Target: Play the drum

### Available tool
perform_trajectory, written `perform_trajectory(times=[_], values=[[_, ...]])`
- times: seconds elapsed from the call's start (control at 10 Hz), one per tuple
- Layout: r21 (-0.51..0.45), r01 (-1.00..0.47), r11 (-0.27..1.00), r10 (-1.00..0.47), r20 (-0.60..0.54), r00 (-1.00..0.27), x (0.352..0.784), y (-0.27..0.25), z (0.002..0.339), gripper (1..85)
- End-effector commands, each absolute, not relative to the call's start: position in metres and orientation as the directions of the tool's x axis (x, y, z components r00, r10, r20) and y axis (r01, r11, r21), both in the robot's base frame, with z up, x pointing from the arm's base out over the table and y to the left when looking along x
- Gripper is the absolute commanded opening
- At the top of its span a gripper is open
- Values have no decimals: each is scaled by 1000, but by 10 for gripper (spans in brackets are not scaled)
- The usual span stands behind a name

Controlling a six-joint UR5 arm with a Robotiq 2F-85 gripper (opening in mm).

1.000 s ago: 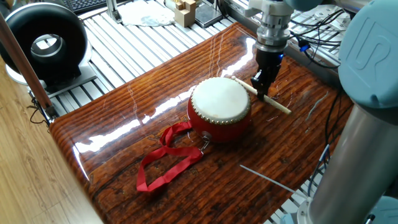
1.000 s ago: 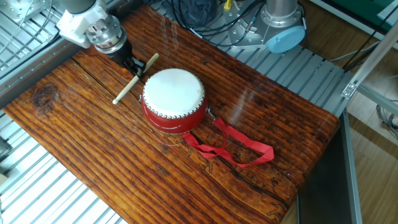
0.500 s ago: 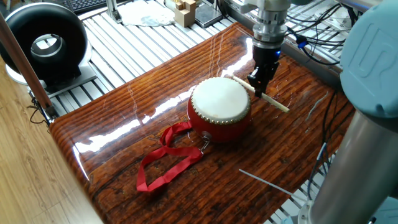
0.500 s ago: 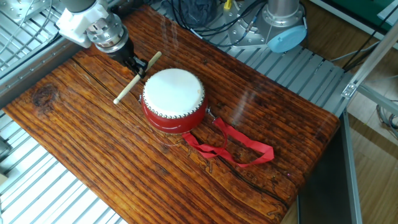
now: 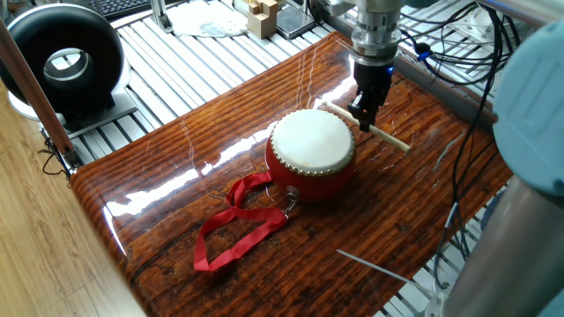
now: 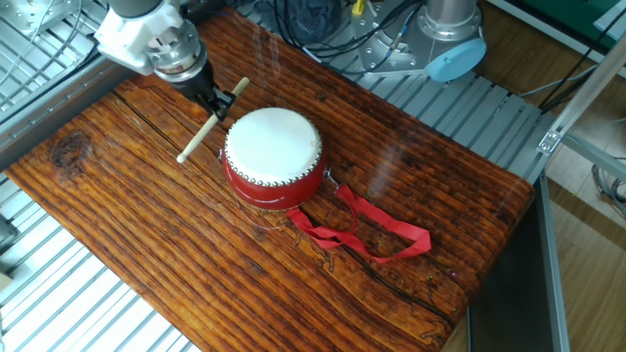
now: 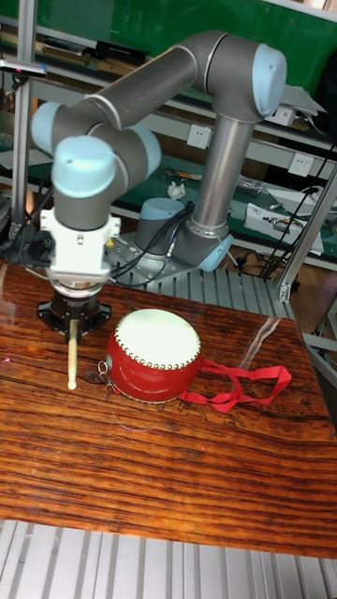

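The drum [image 5: 312, 152] [image 6: 273, 154] [image 7: 153, 354] is small and round, with a red body, a cream skin and a studded rim. It sits on the dark wooden table top [image 5: 220, 167]. Its red ribbon strap [image 5: 236, 227] [image 6: 377, 230] [image 7: 240, 387] trails across the wood. My gripper [image 5: 362, 112] [image 6: 220, 102] [image 7: 72, 323] is shut on a pale wooden drumstick [image 5: 370, 129] [image 6: 210, 123] [image 7: 71, 354]. It holds the stick just beside the drum's rim, above the table, with the stick clear of the skin.
A big black ring-shaped device [image 5: 63, 62] stands at the far left off the wood. Wooden blocks [image 5: 262, 16] and cloth lie behind the table. Cables [image 5: 458, 62] hang at the right. A thin metal rod [image 5: 379, 261] lies near the front right edge.
The gripper has risen a little with the drumstick and shifted slightly along the drum's rim. The drum and strap have stayed where they were.
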State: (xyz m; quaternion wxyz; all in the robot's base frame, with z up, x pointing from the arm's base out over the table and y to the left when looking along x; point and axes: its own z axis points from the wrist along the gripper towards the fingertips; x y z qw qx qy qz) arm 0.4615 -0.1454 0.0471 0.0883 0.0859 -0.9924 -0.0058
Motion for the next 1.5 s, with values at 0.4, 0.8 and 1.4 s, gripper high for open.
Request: perform_trajectory(times=[0.4, 0.8, 1.4], values=[[-44, -208, 977, -206, 41, -978, 499, -148, 51, 10], [-13, -215, 977, -213, -215, -953, 563, -126, 57, 10], [27, -216, 976, -211, -134, -968, 531, -119, 73, 10]])
